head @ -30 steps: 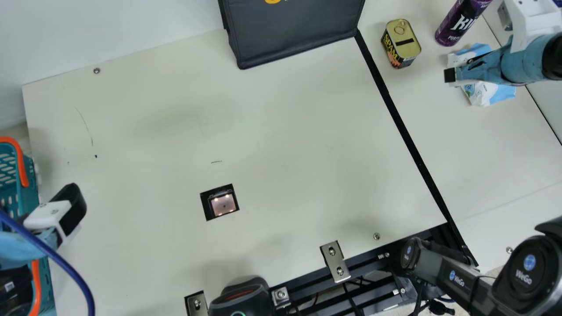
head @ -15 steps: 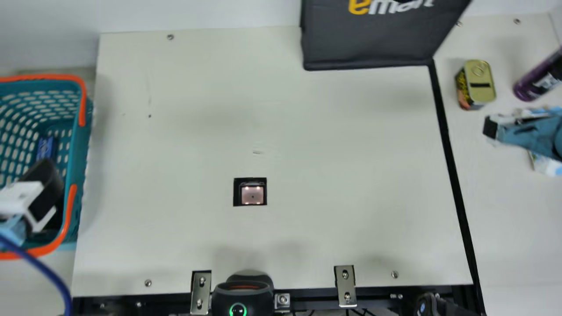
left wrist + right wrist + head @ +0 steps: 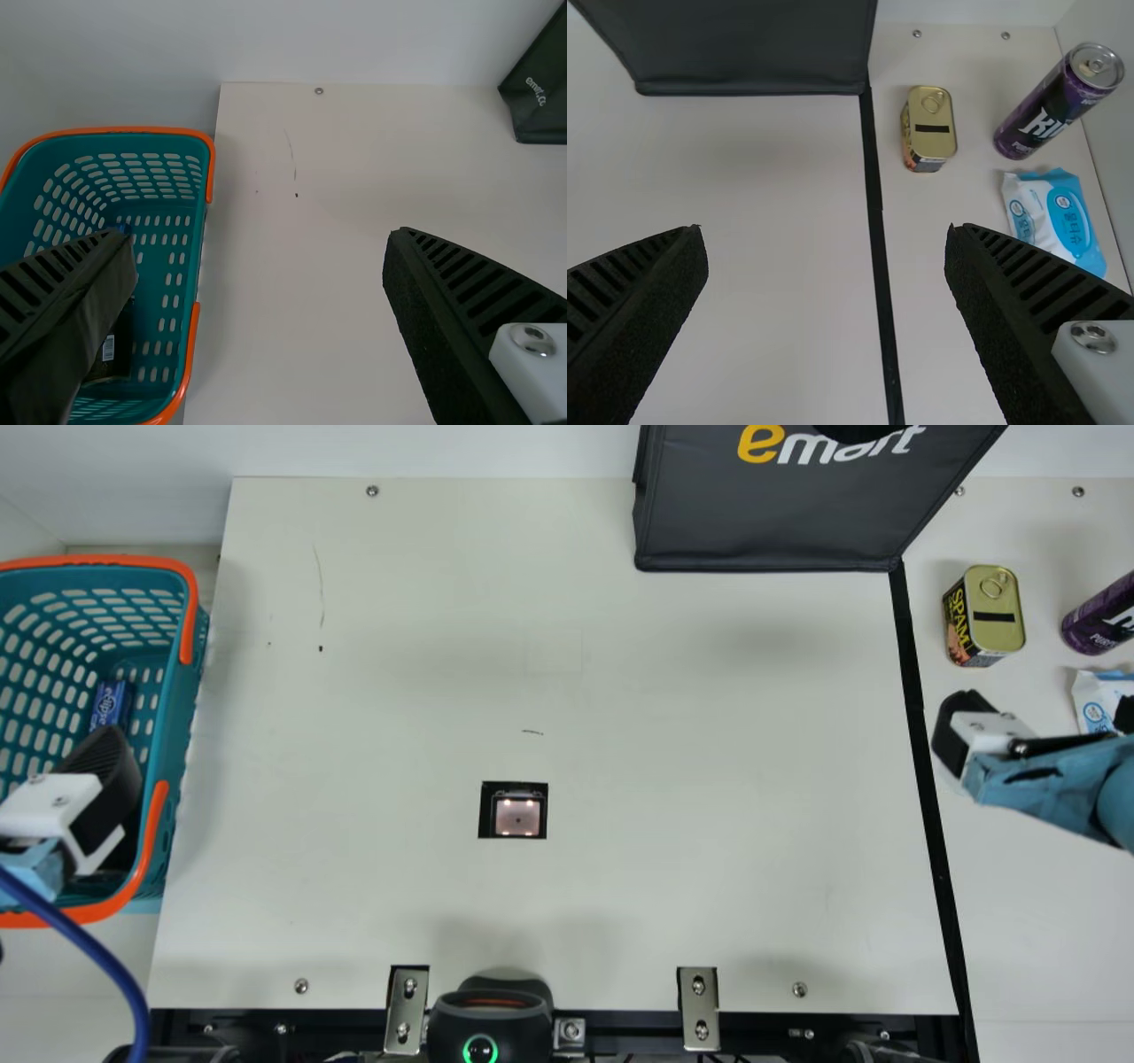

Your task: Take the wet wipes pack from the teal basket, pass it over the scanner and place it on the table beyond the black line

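White-and-blue soft plastic wet wipes pack [image 3: 1068,226], lying beyond the black tape line [image 3: 881,266], near the purple metal can [image 3: 1050,115]: probably light, pliant, slightly slippery; best grasped across its middle. My right gripper [image 3: 826,232] and left gripper [image 3: 263,236] have fingers spread, empty. Compared with earlier, my right has withdrawn from above the pack toward the line.

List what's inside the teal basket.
In the teal basket: a small blue pack and a dark item with a white label. The left gripper covers part of the inside, so anything there stays hidden.
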`<state>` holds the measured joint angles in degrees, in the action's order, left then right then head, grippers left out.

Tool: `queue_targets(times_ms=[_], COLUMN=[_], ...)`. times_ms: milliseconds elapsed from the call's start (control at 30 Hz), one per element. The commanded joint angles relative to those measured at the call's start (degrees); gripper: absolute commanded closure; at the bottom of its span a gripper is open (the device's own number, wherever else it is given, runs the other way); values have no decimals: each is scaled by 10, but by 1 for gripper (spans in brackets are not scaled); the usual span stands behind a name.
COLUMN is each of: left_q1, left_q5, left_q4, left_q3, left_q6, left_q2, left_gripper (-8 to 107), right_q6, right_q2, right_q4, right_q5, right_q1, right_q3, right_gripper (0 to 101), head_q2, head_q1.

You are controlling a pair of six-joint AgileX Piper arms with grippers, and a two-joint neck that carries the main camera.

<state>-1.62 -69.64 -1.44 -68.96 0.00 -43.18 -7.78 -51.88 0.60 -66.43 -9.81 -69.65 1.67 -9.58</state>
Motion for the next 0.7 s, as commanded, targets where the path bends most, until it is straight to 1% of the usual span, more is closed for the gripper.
queue_targets(times_ms=[0,267,300,400,667], left_q1=[0,0,0,0,0], left_q5=[0,0,0,0,0], left_q4=[0,0,0,0,0], left_q3=[0,0,0,0,0], left_q6=[0,0,0,0,0], left_q2=[0,0,0,0,0], left_gripper=[9,9,9,9,9], right_q6=[19,78,69,78,78], right_q2=[23,92,81,95,95], right_q4=[-3,-14,-13,-13,-14], right_q5=[-3,-31,-31,-35,-36], right_q1=[27,105,90,105,106], right_q3=[-1,-1,0,0,0], right_gripper=[6,6,6,6,6], head_q2=[-1,-1,-1,-1,-1], head_q1=[17,17,17,17,17])
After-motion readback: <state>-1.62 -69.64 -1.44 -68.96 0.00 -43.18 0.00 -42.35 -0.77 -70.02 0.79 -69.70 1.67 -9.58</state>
